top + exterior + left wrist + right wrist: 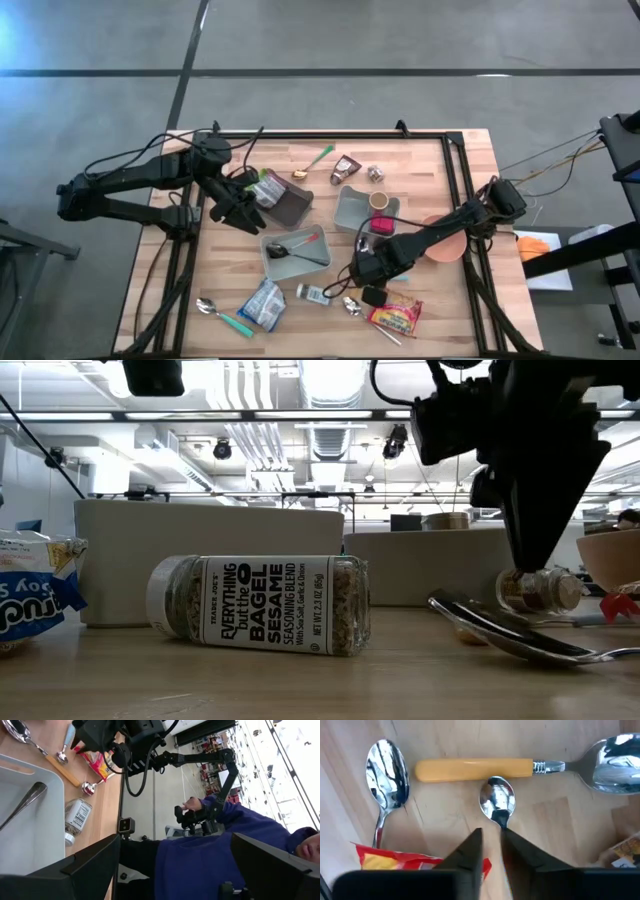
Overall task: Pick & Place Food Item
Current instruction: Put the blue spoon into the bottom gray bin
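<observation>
My right gripper (492, 832) points down over the table's near right part (366, 278), its fingers nearly together above a small metal spoon (496, 800). Beside it lie a yellow-handled spoon (475, 769), another metal spoon (387, 770) and a red food packet (420, 860). A seasoning jar (260, 605) lies on its side on the wood. My left gripper (245, 205) hovers open at the left, next to a dark tray (288, 208), with nothing between its fingers (95, 862). My right gripper has the small spoon's thin handle (502, 821), just behind the bowl, below its two fingers. They come from above, pointing down, and are above the handle. The spoon lies on the table.
A grey tray (272, 262) holds utensils; a second grey tray (350, 215) holds a cup (379, 200). An orange bowl (445, 242), a blue bag (262, 305), a teal-handled spoon (222, 315) and a brown packet (345, 168) lie around. A person in a blue sleeve (225, 850) stands beyond the table.
</observation>
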Action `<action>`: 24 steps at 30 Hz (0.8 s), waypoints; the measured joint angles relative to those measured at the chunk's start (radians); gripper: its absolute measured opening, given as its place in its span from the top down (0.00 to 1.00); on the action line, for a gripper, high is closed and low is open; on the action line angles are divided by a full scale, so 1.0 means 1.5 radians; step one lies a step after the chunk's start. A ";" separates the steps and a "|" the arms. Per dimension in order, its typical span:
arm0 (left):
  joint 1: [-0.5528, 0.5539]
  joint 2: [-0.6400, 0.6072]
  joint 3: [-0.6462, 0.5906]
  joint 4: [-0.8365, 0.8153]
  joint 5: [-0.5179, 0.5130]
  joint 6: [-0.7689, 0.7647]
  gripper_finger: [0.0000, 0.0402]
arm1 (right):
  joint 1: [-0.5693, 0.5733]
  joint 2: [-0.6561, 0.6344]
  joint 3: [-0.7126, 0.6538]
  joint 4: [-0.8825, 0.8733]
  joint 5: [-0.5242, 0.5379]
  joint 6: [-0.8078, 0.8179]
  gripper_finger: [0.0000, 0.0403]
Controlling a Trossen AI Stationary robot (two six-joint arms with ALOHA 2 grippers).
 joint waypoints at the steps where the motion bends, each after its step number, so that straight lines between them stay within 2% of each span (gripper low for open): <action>1: 0.000 0.000 0.000 0.000 0.000 0.000 0.05 | 0.000 0.000 -0.001 0.000 0.000 -0.011 0.79; 6: 0.000 0.000 0.000 0.000 -0.001 0.004 0.05 | 0.000 0.001 -0.012 -0.003 0.005 -0.061 0.56; 9: 0.000 0.000 0.000 -0.001 -0.002 0.010 0.05 | 0.000 0.001 -0.032 -0.002 0.007 -0.095 0.48; 15: 0.000 0.000 0.000 -0.001 -0.002 0.021 0.05 | 0.005 0.002 -0.074 -0.004 0.013 -0.131 0.46; 24: 0.000 0.000 0.000 -0.002 -0.002 0.021 0.05 | 0.017 0.002 -0.091 -0.029 0.004 -0.094 0.46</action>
